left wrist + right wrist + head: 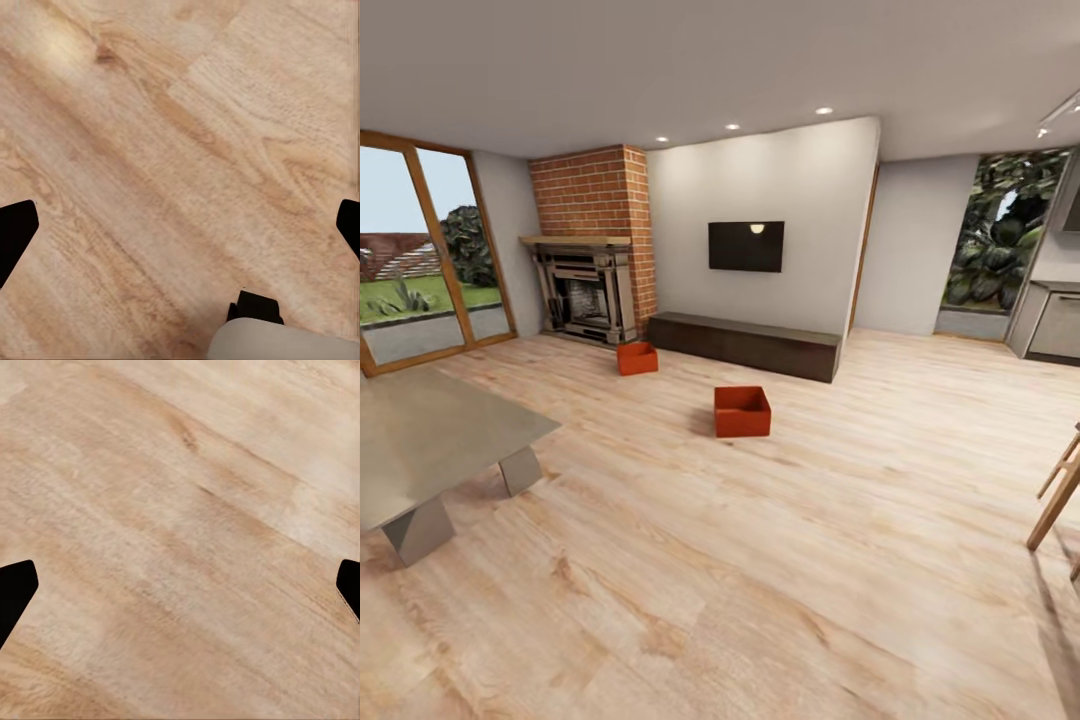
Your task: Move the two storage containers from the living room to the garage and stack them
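The living room's plank floor (760, 560) stretches ahead, and by the look of it nothing of the task is done yet: both storage containers sit on it, neither lifted, with the garage trip and the stacking all left. The nearer container (742, 411) stands in the open well ahead of both end effectors, the farther container (637, 358) beyond it, between the brick fireplace (592, 250) and the long dark cabinet (745, 344). The head view gives this whole layout; the wrist views show bare planks under each arm. The left end effector (180, 225) and right end effector (180, 585) are both spread wide, dark fingertips (16, 229) at the frame edges, holding nothing
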`<state>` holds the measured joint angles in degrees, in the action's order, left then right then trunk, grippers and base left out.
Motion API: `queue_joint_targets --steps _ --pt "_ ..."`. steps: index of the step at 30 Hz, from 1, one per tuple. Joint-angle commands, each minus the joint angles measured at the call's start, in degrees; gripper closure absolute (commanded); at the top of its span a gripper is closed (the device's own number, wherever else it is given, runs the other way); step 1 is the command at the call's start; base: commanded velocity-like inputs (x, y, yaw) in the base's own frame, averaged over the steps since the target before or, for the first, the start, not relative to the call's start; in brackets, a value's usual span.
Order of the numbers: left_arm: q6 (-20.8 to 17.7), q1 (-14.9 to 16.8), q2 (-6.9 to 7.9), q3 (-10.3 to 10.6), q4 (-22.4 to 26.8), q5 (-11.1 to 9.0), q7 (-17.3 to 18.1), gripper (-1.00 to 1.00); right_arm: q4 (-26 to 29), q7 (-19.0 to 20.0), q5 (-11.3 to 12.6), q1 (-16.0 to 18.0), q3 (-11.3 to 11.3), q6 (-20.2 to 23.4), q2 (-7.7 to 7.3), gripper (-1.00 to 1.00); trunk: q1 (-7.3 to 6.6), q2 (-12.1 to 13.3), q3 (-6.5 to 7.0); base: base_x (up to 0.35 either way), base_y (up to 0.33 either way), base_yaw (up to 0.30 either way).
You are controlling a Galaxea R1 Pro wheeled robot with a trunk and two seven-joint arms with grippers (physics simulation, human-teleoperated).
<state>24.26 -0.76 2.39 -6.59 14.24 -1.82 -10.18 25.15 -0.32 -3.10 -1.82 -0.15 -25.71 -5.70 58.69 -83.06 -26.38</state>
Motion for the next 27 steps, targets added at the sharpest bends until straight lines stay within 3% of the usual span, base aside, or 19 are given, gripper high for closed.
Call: queue_joint_targets --steps 1,27 --pt "0.09 -0.03 -0.01 -0.01 0.09 -0.19 -0.03 -1.00 0.07 -0.03 -0.32 -0.02 -0.03 -0.05 -0.01 -1.00 0.04 -0.02 -0.03 0.310 -0.133 0.015" --pt "0.09 -0.03 0.07 -0.01 0.09 -0.20 -0.04 -1.00 0.07 0.14 -0.50 -0.02 0.06 -0.13 -0.01 -1.00 0.04 -0.02 -0.03 0.311 -0.123 0.001"
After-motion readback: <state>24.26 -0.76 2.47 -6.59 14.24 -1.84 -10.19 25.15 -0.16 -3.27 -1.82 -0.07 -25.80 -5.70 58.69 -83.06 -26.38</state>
